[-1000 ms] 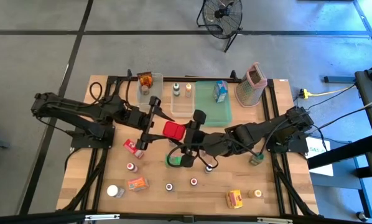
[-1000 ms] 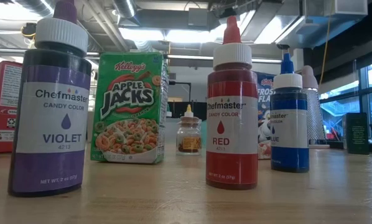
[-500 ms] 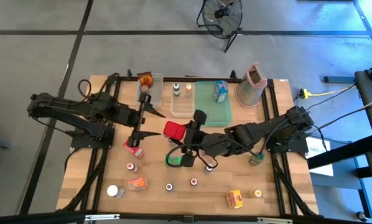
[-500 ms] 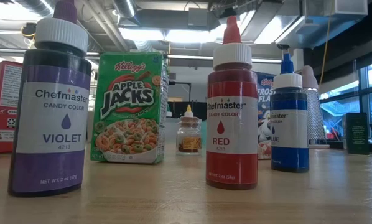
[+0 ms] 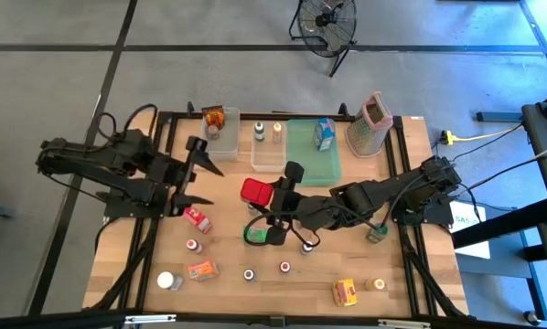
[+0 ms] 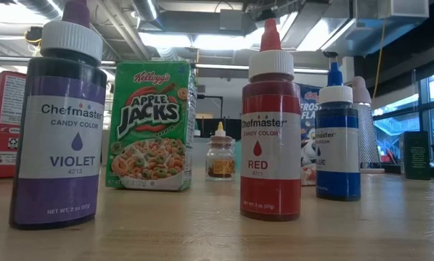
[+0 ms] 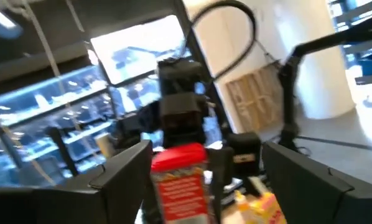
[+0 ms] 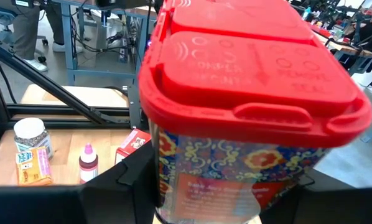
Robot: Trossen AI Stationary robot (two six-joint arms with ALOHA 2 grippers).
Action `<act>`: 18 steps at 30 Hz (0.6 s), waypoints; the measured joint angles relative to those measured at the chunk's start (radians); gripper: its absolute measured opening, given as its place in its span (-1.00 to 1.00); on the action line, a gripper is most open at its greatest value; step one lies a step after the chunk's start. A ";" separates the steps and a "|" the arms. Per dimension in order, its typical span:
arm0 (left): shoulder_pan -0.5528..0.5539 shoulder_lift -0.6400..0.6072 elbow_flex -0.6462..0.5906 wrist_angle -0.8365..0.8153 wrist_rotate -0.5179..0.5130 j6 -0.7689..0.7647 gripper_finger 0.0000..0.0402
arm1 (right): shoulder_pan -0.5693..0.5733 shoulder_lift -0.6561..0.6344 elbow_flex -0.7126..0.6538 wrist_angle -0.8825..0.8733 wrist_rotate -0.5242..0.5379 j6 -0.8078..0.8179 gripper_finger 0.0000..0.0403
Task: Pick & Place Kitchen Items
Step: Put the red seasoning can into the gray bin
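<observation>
1. Red is what you see first: the red-lidded container (image 5: 255, 191) sits clamped in your right gripper (image 5: 270, 198) near the middle of the table (image 5: 420, 283), the jaws closed on its sides just under the lid. In the right wrist view the lid (image 8: 248, 59) fills most of the picture, with a patterned label below it.
2. Your left gripper (image 5: 194, 171) hangs over the left part of the table, clear of the container, its two fingers spread wide and empty. Through the left wrist view you look across at the red-lidded container (image 7: 180, 180) between those fingers.
3. Just beside the left gripper, toward the near edge, a small red box (image 5: 197, 217) lies on the wood.
4. Along the near side you have a white-capped jar (image 5: 167, 281), an orange packet (image 5: 201, 270), several small bottles, and a yellow box (image 5: 346, 291) further right.
5. At the far side, two small bottles stand in a clear bin (image 5: 266, 160), a blue carton (image 5: 324, 134) stands on the green tray (image 5: 312, 163), and the metal grater (image 5: 370, 125) is next to it.
6. From table height, a violet bottle (image 6: 57, 123), a green cereal box (image 6: 150, 125), a red bottle (image 6: 271, 130) and a blue bottle (image 6: 338, 141) stand upright.
</observation>
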 joint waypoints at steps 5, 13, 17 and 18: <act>0.000 0.027 0.000 -0.002 0.021 -0.068 0.63 | 0.000 0.000 0.000 0.000 0.000 0.000 -0.01; 0.001 0.033 0.000 0.059 0.045 -0.152 0.63 | 0.000 0.000 0.000 0.000 0.000 0.011 -0.01; 0.001 0.050 0.000 0.096 0.080 -0.185 0.64 | 0.000 0.000 0.000 0.000 0.000 0.011 -0.01; 0.001 0.051 0.000 0.094 0.065 -0.187 0.63 | 0.000 0.000 0.000 0.000 0.000 0.011 -0.01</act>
